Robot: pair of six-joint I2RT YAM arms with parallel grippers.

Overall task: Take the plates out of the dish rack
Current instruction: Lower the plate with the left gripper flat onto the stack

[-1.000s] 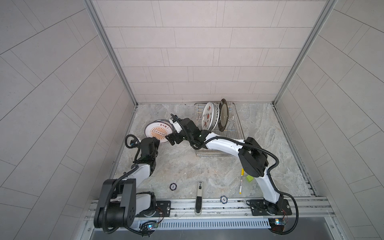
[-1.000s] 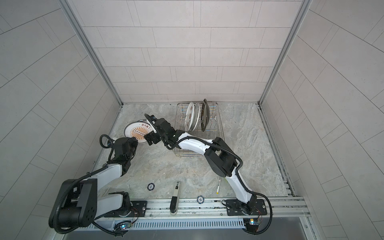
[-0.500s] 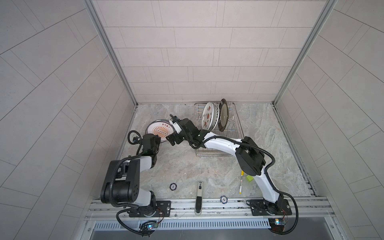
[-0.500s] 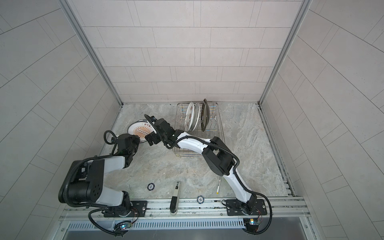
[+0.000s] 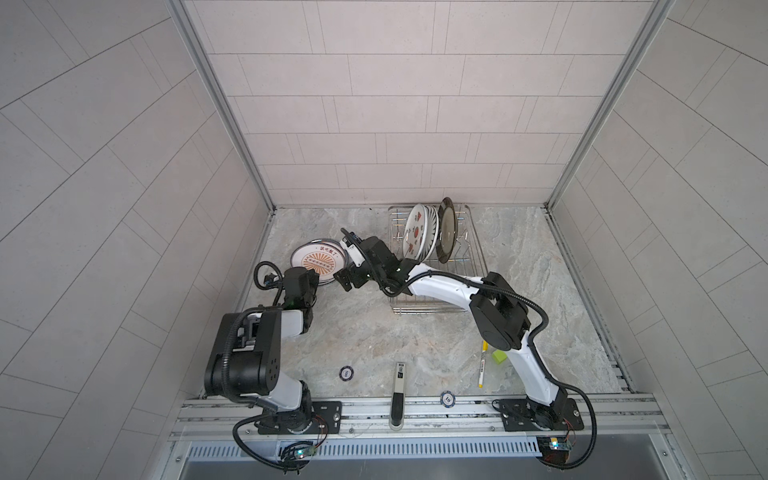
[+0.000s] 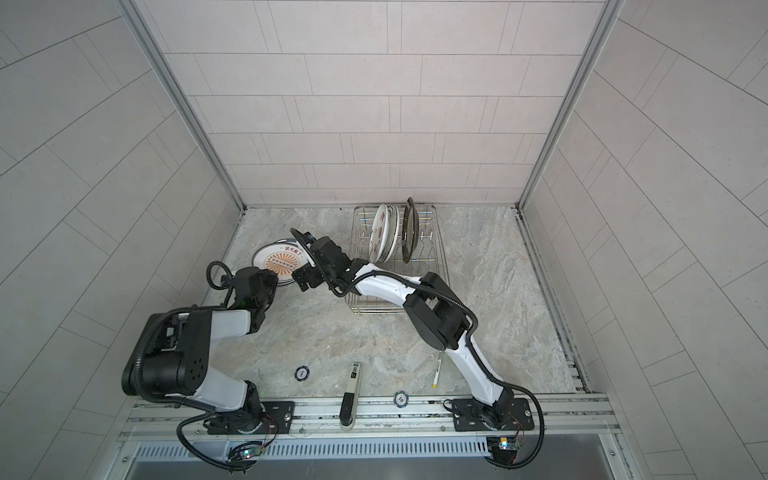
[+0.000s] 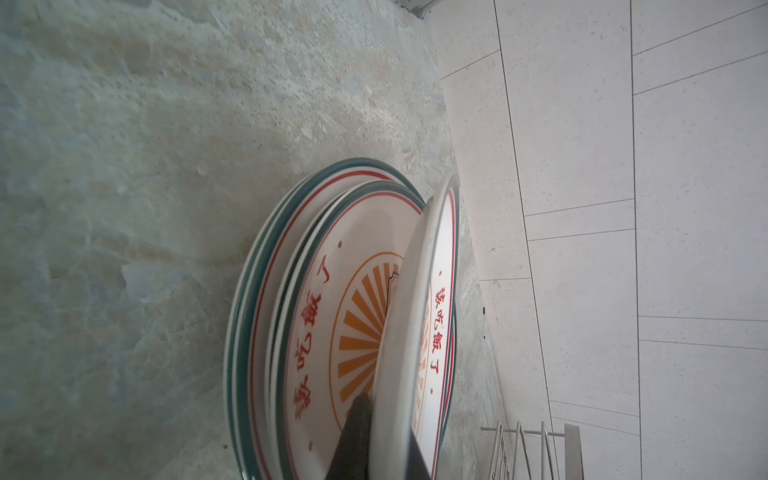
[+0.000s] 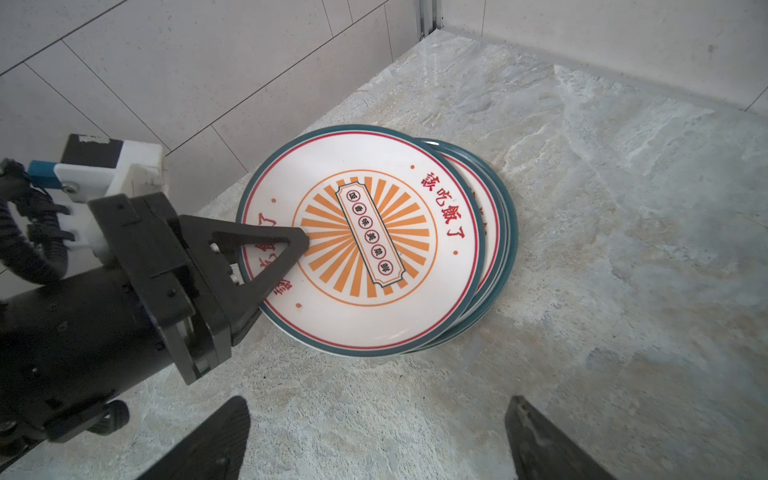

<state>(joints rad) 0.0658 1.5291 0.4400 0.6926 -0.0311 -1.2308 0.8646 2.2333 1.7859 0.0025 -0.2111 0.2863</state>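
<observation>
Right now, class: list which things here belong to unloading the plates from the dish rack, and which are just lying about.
Job: dish rack; racked plates; top sunburst plate, in left tool; stack beneath it.
Lying about: two poker chips; pen; green block; black-handled bar.

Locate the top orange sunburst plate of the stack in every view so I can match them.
In a top view: top sunburst plate left of centre, left of the dish rack.
In a top view: plate in the same spot.
Left wrist: plate lower middle, edge-on, tilted.
Right wrist: plate at centre, left gripper on its rim.
Shared landmark: plates stacked beneath.
</observation>
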